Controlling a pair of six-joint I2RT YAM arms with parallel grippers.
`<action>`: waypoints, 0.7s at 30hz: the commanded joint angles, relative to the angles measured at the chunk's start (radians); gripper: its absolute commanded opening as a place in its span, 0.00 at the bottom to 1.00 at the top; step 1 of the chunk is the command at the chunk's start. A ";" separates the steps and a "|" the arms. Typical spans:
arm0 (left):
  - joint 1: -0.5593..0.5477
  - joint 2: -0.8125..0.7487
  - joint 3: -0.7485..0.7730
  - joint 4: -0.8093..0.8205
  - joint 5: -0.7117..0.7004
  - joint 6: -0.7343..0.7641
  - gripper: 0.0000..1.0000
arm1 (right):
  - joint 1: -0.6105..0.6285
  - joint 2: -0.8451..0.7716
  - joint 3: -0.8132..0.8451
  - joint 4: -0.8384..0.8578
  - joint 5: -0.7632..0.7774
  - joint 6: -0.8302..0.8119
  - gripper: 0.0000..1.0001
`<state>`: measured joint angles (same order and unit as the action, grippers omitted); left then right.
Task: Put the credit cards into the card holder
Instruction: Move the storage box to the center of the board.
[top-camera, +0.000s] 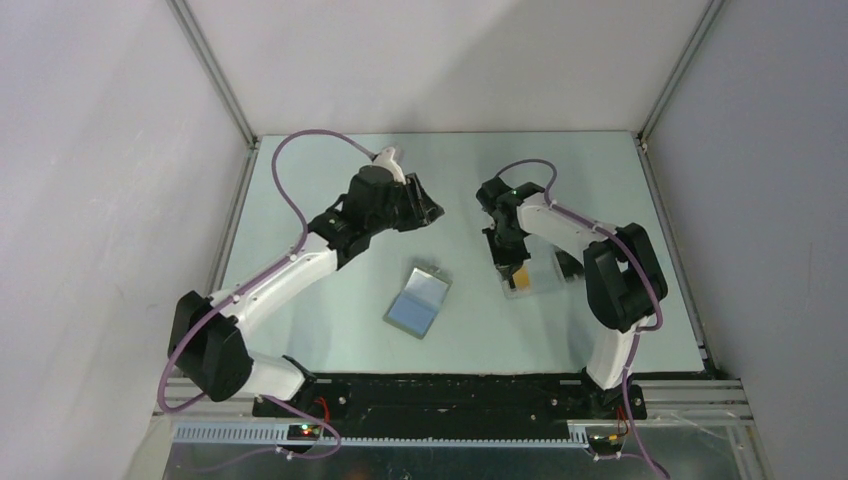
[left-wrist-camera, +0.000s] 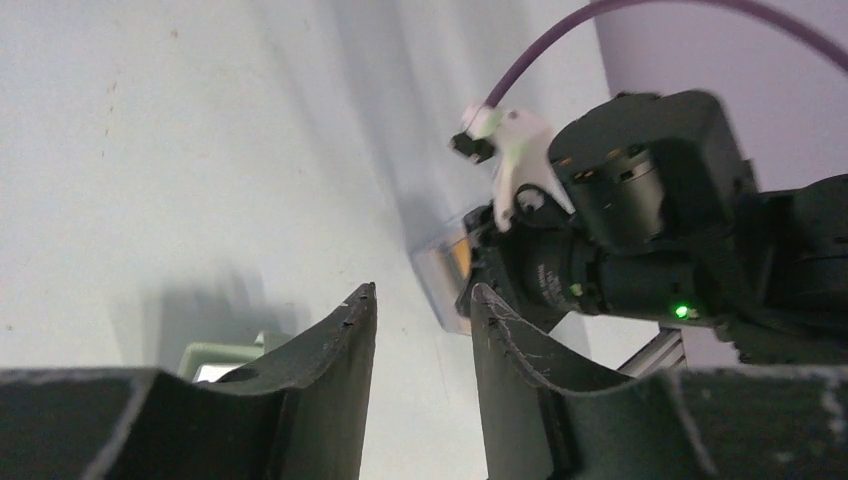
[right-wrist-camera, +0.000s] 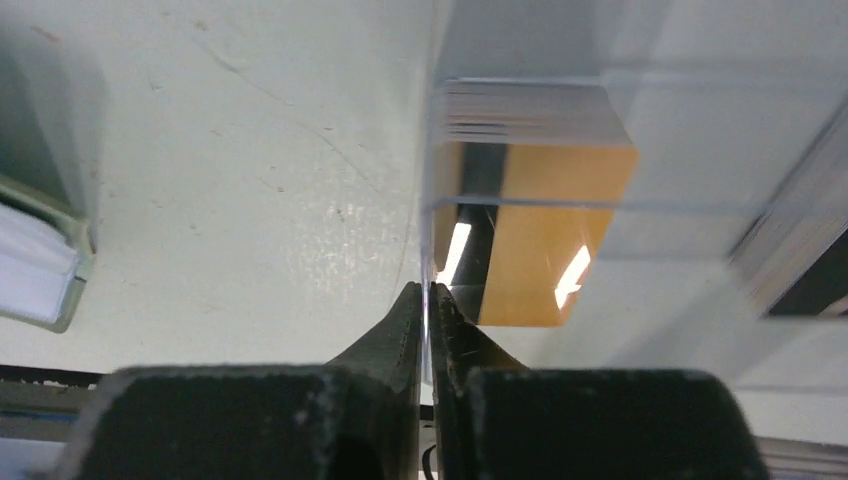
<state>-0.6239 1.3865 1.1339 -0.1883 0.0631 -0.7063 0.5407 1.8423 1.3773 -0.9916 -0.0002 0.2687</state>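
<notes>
The card holder (top-camera: 418, 300) lies open on the table's middle, bluish-grey inside up; its green edge shows in the left wrist view (left-wrist-camera: 215, 358) and the right wrist view (right-wrist-camera: 40, 262). The credit cards (right-wrist-camera: 545, 235), orange-gold with a black stripe, lie stacked inside a clear plastic tray (right-wrist-camera: 680, 200), also seen from above (top-camera: 522, 272). My right gripper (right-wrist-camera: 428, 290) is shut on the tray's thin left wall, one finger inside and one outside. My left gripper (left-wrist-camera: 422, 292) hangs open and empty above the table, behind the card holder (top-camera: 432, 212).
The clear tray (top-camera: 540, 282) sits right of centre under the right arm. Grey walls with aluminium rails (top-camera: 222, 90) enclose the table on three sides. The right arm's wrist (left-wrist-camera: 640, 230) fills the right half of the left wrist view.
</notes>
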 joint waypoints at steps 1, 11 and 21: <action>0.000 -0.021 -0.026 0.006 0.012 0.011 0.45 | 0.000 0.015 0.001 -0.006 -0.014 0.065 0.04; -0.024 0.025 -0.075 0.007 0.039 -0.006 0.45 | 0.062 0.031 0.017 0.007 -0.049 0.039 0.00; -0.085 0.094 -0.083 0.019 0.063 -0.054 0.50 | 0.039 -0.093 0.009 0.033 -0.137 0.065 0.50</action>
<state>-0.6788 1.4540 1.0443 -0.1967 0.0944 -0.7254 0.6125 1.8446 1.3796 -0.9970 -0.0502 0.3202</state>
